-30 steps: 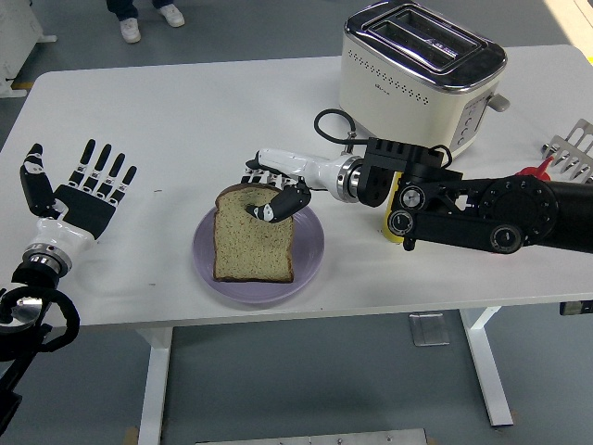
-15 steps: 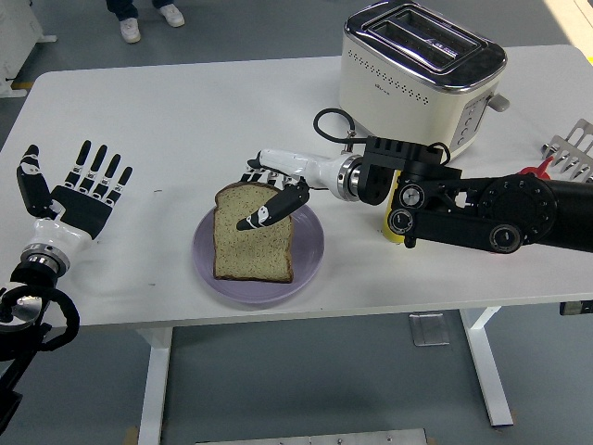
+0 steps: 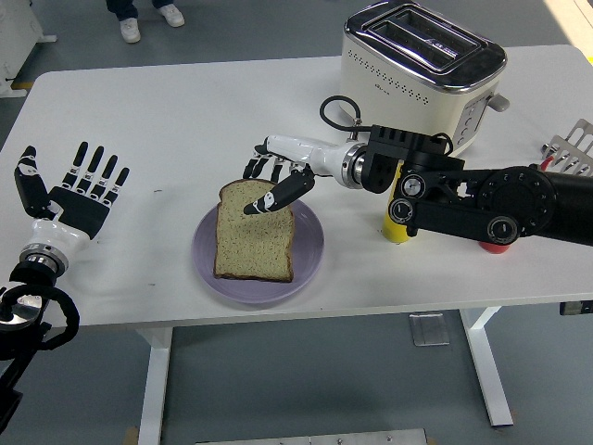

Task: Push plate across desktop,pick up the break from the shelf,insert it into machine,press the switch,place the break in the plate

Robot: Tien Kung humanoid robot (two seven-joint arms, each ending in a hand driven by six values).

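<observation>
Bread (image 3: 254,233) on plate (image 3: 310,255), toaster (image 3: 422,69) behind.

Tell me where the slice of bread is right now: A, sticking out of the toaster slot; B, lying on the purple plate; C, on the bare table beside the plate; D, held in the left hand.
B: the slice of bread lies tilted on the purple plate, with the right hand open around its raised far edge.

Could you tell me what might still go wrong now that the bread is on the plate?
1. The right hand, fingers open, still has the bread's raised far edge between its thumb and fingers; a fingertip could catch the slice and drag it.
2. The right arm passes close by the yellow bottle and the toaster; a wide swing could knock the bottle over.
3. The plate could slide if nudged.
</observation>
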